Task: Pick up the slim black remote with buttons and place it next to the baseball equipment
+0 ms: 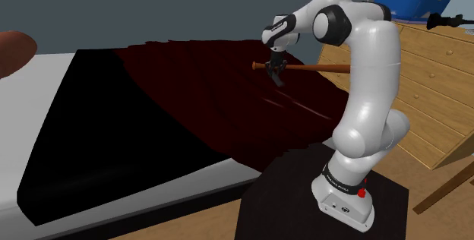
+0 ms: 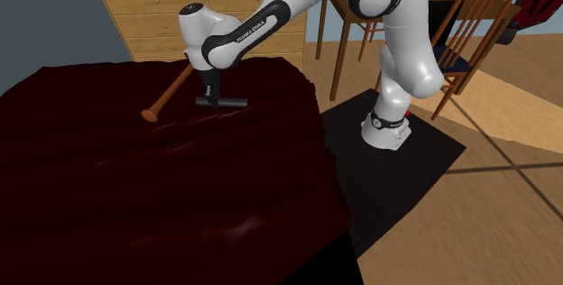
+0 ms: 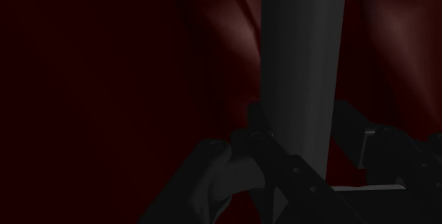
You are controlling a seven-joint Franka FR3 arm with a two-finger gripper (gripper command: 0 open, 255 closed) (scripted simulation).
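Second exterior view: one bat [image 2: 168, 95], one remote [image 2: 227, 102].

There is one slim black remote [image 2: 226, 102], one wooden baseball bat [image 2: 167, 97], one dark red bedspread [image 2: 135, 184], one wooden dresser [image 1: 429, 79] (drawers partly hidden) and one arm [image 1: 372, 79].

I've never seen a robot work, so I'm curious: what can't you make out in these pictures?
Buttons: in the wrist view the remote clasped in the hand is a dim, plain strip; in the second exterior view it is too small.
Thick end of the baseball bat: hidden behind the arm in the shoulder view.
Whether the remote touches the dark red blanket: too dim to tell in any view.
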